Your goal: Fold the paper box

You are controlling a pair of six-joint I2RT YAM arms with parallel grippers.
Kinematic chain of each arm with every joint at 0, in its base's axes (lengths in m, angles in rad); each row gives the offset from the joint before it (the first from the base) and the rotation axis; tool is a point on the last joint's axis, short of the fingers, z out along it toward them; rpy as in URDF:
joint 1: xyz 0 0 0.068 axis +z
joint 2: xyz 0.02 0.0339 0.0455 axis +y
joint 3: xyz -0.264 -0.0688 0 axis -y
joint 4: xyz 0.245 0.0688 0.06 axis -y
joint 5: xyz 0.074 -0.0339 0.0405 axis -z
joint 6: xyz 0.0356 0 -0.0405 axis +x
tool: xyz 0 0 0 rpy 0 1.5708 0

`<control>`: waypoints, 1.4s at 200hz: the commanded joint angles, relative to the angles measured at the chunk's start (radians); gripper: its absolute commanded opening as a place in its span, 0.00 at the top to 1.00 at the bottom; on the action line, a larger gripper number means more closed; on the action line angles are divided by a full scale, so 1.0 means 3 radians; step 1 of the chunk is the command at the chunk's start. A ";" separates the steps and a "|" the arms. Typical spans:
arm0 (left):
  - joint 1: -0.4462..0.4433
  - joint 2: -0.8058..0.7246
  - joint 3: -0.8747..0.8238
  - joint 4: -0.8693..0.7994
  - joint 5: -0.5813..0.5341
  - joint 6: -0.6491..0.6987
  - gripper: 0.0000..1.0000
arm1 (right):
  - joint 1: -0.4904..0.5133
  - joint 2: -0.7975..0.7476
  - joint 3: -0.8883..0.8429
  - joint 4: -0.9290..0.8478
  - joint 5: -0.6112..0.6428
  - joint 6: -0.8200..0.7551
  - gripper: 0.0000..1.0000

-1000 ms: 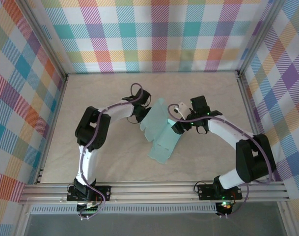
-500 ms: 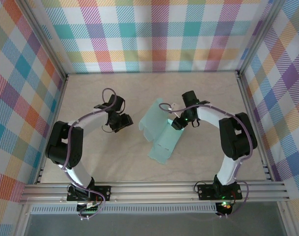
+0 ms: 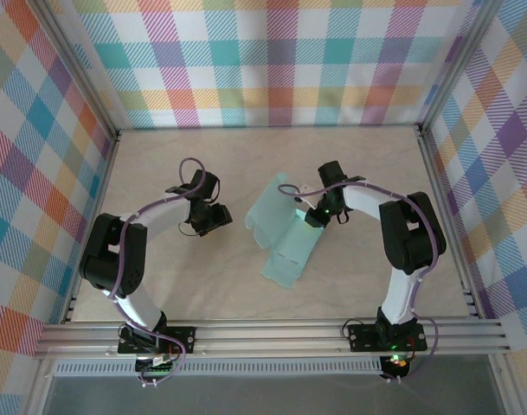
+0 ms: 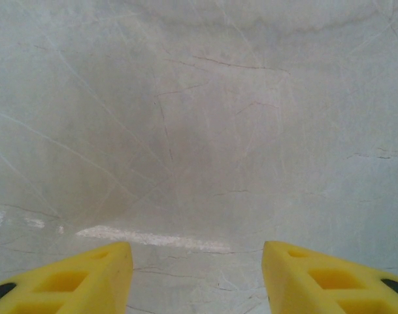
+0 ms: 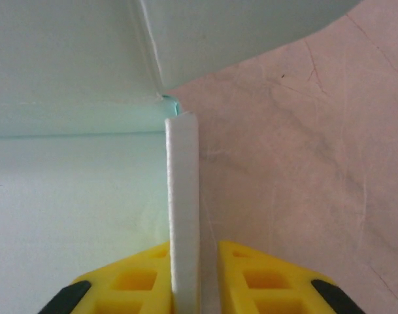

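Observation:
The paper box is a pale mint card sheet, partly folded, lying at the middle of the table. My right gripper is at its upper right edge. In the right wrist view an upright flap edge of the paper box stands between the yellow fingers of the right gripper, which are closing in on it. My left gripper hangs to the left of the box, apart from it. In the left wrist view the left gripper is open over bare table.
The marble-patterned table is ringed by an aluminium frame and checked cloth walls. Both arm bases sit on the rail at the near edge.
My left arm has swung left, away from the box. My right gripper has moved in onto the box's right flap and its jaws are closing on it.

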 commanded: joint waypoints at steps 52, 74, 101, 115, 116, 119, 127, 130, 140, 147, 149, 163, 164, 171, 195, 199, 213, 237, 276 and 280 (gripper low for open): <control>-0.0004 -0.0063 0.0003 -0.0044 -0.0035 0.0061 0.45 | 0.0043 -0.0233 -0.0237 0.0278 0.0241 0.0182 1.00; -0.0004 -0.0132 -0.0060 0.0012 -0.0049 0.0033 0.45 | 0.0043 -0.0355 -0.0385 0.0491 0.0415 0.0369 1.00; -0.0006 -0.0231 -0.0150 0.0101 -0.0099 -0.0002 0.41 | 0.0043 -0.0575 -0.0555 0.0748 0.0410 0.0785 1.00; -0.0004 -0.0267 -0.0186 0.0140 -0.0122 -0.0030 0.39 | 0.0043 -0.0643 -0.0577 0.0787 0.0421 0.1074 1.00; -0.0004 -0.0268 -0.0188 0.0141 -0.0123 -0.0033 0.38 | 0.0043 -0.0645 -0.0579 0.0789 0.0422 0.1091 1.00; -0.0004 -0.0273 -0.0191 0.0145 -0.0124 -0.0037 0.38 | 0.0043 -0.0654 -0.0584 0.0797 0.0436 0.1139 1.00; -0.0004 -0.0287 -0.0219 0.0183 -0.0115 -0.0060 0.36 | 0.0043 -0.0673 -0.0587 0.0805 0.0474 0.1312 1.00; -0.0004 -0.0289 -0.0226 0.0194 -0.0116 -0.0074 0.36 | 0.0038 -0.0678 -0.0585 0.0796 0.0481 0.1374 1.00; -0.0004 -0.0298 -0.0256 0.0222 -0.0107 -0.0109 0.34 | 0.0038 -0.0679 -0.0574 0.0763 0.0515 0.1465 1.00; -0.0004 -0.0303 -0.0283 0.0243 -0.0101 -0.0147 0.34 | 0.0038 -0.0683 -0.0553 0.0716 0.0556 0.1534 1.00; -0.0004 -0.0299 -0.0289 0.0251 -0.0099 -0.0159 0.34 | 0.0035 -0.0683 -0.0548 0.0697 0.0569 0.1558 1.00; -0.0009 -0.0298 -0.0350 0.0327 -0.0047 -0.0206 0.34 | -0.0012 -0.0698 -0.0498 0.0583 0.0555 0.1711 1.00; -0.0012 -0.0299 -0.0355 0.0329 -0.0042 -0.0208 0.34 | -0.0015 -0.0698 -0.0494 0.0575 0.0547 0.1721 1.00; -0.0023 -0.0294 -0.0368 0.0342 -0.0037 -0.0216 0.33 | -0.0055 -0.0716 -0.0480 0.0533 0.0475 0.1809 1.00; -0.0073 -0.0345 -0.0441 0.0420 -0.0068 -0.0277 0.34 | -0.0120 -0.0750 -0.0406 0.0395 0.0407 0.2236 1.00; -0.0084 -0.0371 -0.0461 0.0459 -0.0073 -0.0285 0.34 | -0.0125 -0.0745 -0.0388 0.0371 0.0404 0.2304 1.00; -0.0140 -0.0508 -0.0577 0.0682 -0.0063 -0.0279 0.23 | -0.0126 -0.0750 -0.0381 0.0324 0.0356 0.2507 1.00; -0.0294 -0.0917 -0.0784 0.1020 -0.0357 -0.0295 0.18 | -0.0146 -0.0740 -0.0348 0.0221 0.0373 0.2826 1.00; -0.0661 -0.1153 -0.0677 0.1285 -0.0236 0.0485 0.11 | -0.0146 -0.0688 -0.0311 0.0170 0.0228 0.2909 1.00; -0.0697 -0.1101 -0.0614 0.1234 -0.0229 0.0618 0.09 | -0.0146 -0.0689 -0.0311 0.0176 0.0210 0.2904 1.00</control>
